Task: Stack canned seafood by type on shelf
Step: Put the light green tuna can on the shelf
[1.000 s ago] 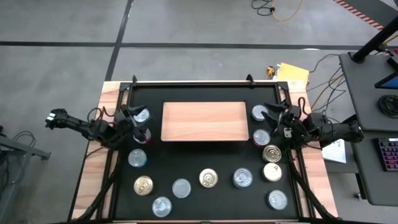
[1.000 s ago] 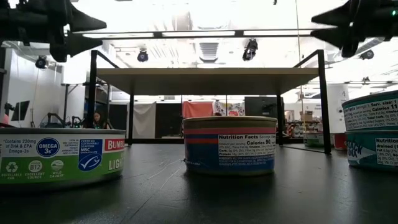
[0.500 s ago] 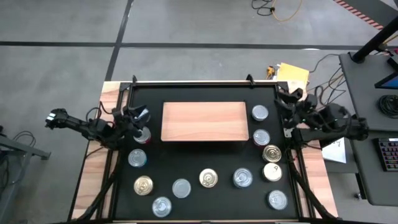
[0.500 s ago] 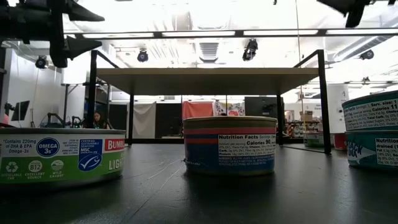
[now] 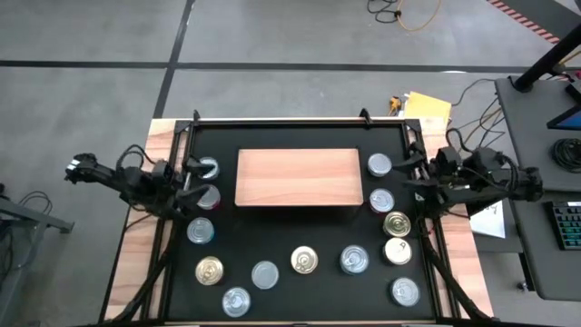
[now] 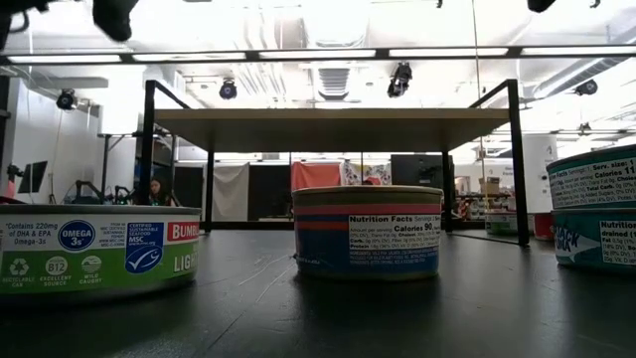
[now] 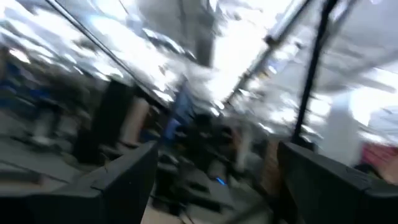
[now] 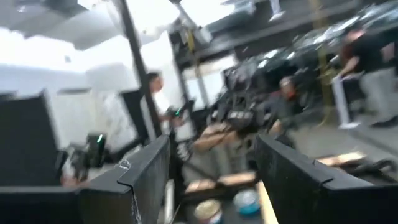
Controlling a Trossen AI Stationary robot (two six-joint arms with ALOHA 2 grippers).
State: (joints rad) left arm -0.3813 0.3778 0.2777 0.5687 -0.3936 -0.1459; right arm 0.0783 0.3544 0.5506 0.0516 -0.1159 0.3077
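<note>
Light-wood rectangular shelf board (image 5: 297,177) bare — nothing stacked. Short round metal seafood tins (image 5: 304,260) scattered on black mat around it. Left gripper (image 5: 184,189), right gripper (image 5: 417,177) at mat's edges — jaws apart, empty.

Shelf (image 5: 297,177) top bare, cans (image 5: 381,200) flanking both ends, cans (image 5: 304,260) scattered in front

Readable print only in the low view, on can sides. On the green-and-white can (image 6: 97,249) at the mat's left edge: "Contains 220mg of DHA & EPA Omega-3s", "B12", "Certified Sustainable Seafood MSC", and a red patch starting "BUMB", probably a brand name cut short. On the middle red-and-blue can (image 6: 368,231): "Nutrition Facts", "Calories 90". On the stacked teal cans (image 6: 593,207) at the right edge: "Facts", "Calories 11", "Total Carb".
</note>
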